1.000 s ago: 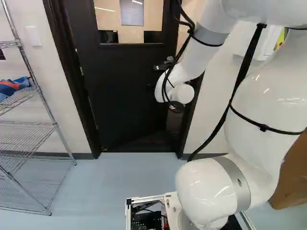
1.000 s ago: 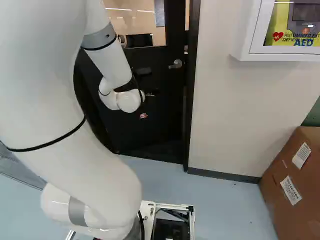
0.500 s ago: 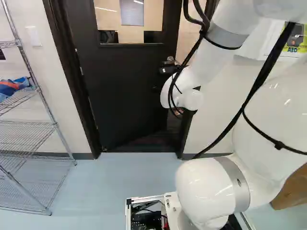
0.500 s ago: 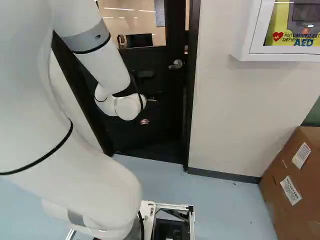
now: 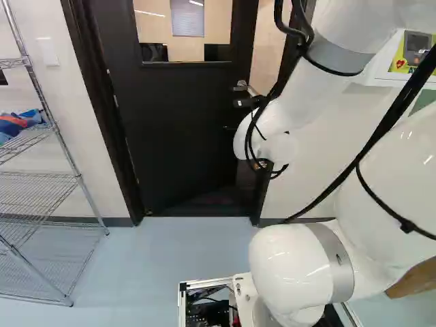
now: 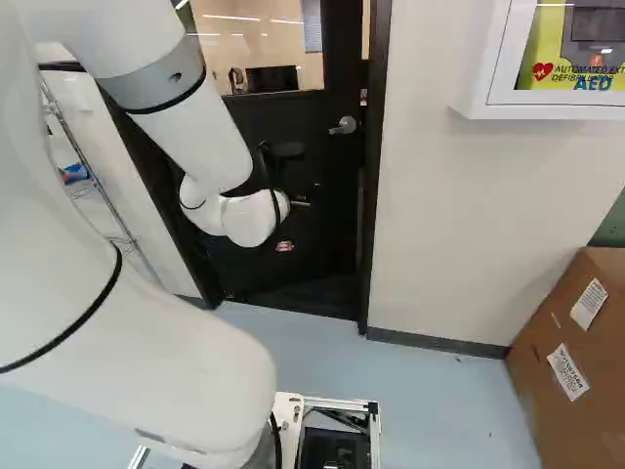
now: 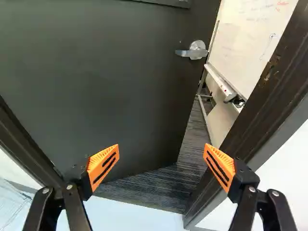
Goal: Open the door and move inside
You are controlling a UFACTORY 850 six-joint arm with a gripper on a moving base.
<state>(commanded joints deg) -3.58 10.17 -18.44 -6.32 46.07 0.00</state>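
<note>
The dark door [image 5: 177, 129] stands ajar, swung away from me into the room beyond. Its silver lever handle [image 5: 240, 86] also shows in the right base view as the handle [image 6: 344, 125]. My gripper [image 6: 284, 246] is mostly hidden behind the white wrist, below handle height. In the wrist view the gripper [image 7: 161, 166] is open and empty, its orange-padded fingers wide apart. Ahead of it are the door panel [image 7: 106, 86] and the handle [image 7: 196, 50]. One finger is in front of the door's lower part, the other in front of the dark frame [image 7: 260, 115].
Through the gap show a whiteboard [image 7: 255, 38] and dark striped carpet [image 7: 159, 185]. A wire shelf rack [image 5: 41, 180] stands left of the doorway. To its right are a wall-mounted defibrillator cabinet [image 6: 488, 73] and a large cardboard box [image 6: 576, 362].
The arm has shifted: its wrist sits farther right and slightly lower in the left base view, and the upper links have swung outward. Base and door look unmoved.
</note>
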